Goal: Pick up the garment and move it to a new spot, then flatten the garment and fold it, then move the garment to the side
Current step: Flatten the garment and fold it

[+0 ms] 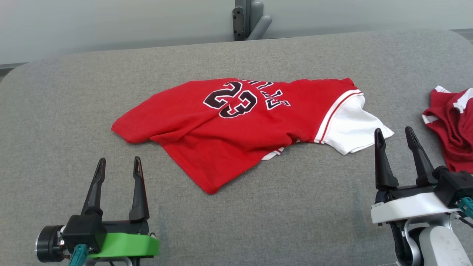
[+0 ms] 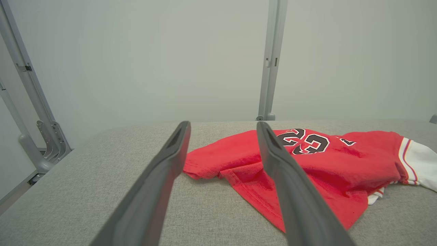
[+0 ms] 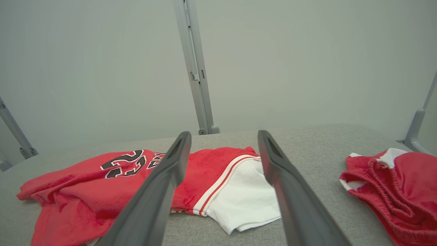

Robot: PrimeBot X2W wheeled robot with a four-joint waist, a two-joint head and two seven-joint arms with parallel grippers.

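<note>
The red shirt (image 1: 229,136) lies rumpled near the middle of the grey tabletop (image 1: 74,92), number side up, with its white sleeve (image 1: 351,127) pointing toward the right edge. A second red garment (image 1: 452,129) sits bunched at the right edge, apart from the shirt.

Both grippers hover over the near edge with nothing in them. The left gripper (image 1: 119,159) has its fingers spread wide toward the near left corner, and the right gripper (image 1: 393,130) is just as wide, just short of the white sleeve.

The step in hand looks like the first pickup. To do it well, each gripper should probably take a single outer part of the shirt: the left the red flap nearest the left edge, the right the white sleeve or the striped seam beside it. The cloth is doubled over along its near side, so which layer is the hem is hard to tell. Pinch low and lift both ends evenly, keeping clear of the garment at the right edge.
</note>
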